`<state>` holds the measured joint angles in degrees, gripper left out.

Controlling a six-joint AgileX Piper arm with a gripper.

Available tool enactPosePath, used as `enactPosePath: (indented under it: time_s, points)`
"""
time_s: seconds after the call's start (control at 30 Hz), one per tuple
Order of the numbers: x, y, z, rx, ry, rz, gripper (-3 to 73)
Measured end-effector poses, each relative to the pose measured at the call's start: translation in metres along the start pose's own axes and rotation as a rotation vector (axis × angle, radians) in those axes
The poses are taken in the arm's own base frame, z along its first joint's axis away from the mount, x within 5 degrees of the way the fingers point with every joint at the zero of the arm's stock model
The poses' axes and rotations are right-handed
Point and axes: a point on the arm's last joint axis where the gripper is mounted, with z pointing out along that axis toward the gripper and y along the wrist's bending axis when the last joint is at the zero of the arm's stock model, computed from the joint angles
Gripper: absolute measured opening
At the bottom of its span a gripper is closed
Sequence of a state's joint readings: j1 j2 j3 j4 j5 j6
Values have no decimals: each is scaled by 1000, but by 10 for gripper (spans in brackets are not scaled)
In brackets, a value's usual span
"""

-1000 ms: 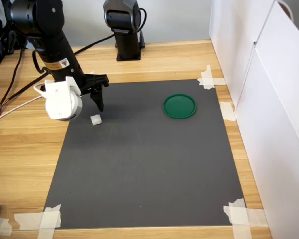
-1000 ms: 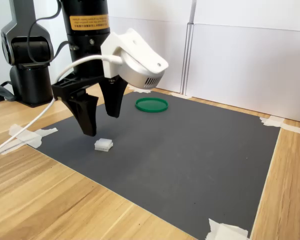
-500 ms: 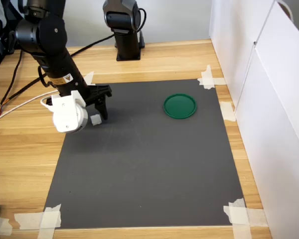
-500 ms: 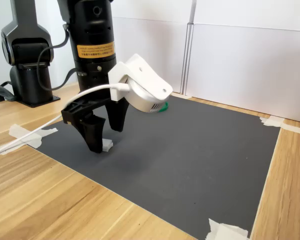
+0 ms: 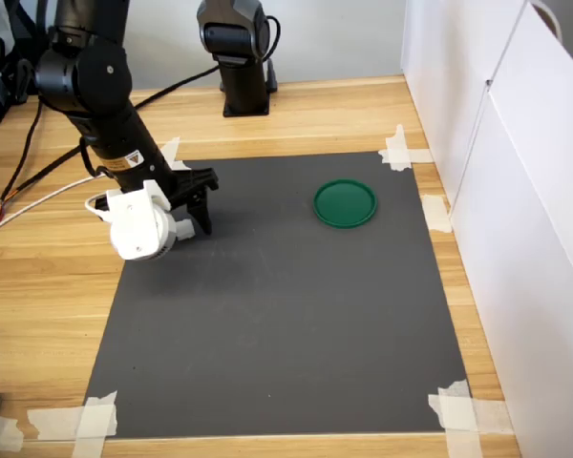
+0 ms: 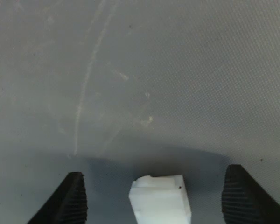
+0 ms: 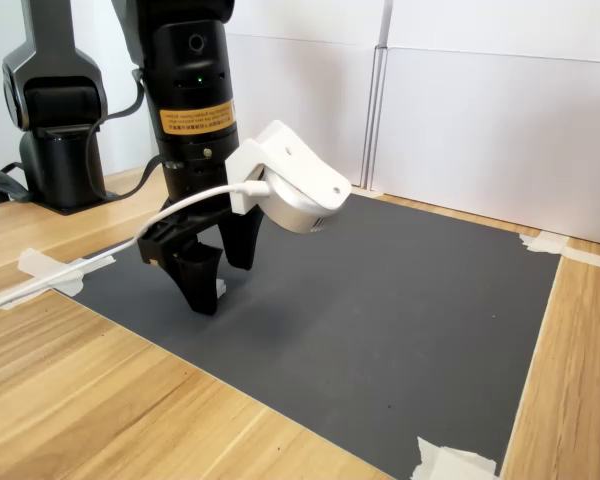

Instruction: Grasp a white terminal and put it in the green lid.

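Wrist view shows the gripper (image 6: 154, 196) spread wide around the white terminal (image 6: 160, 199) on the dark mat (image 6: 177, 70), gripping nothing, well apart from the green lid (image 5: 345, 203).

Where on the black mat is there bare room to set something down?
Most of the black mat is bare: everything from the green lid down to the taped near corners. Only the corner where the gripper straddles the white terminal is crowded.

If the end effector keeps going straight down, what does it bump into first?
Probably the black mat. The end effector is open, its fingers straddling the white terminal, so they'd likely pass beside it.
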<state>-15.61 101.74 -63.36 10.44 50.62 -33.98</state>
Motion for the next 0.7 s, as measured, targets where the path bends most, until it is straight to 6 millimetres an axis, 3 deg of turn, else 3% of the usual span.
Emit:
enactPosePath:
  time_s: [0.4,0.7]
  points:
    - [1,-2,0,17,7,-31,685]
    - [1,-5,7,29,33,-29,548]
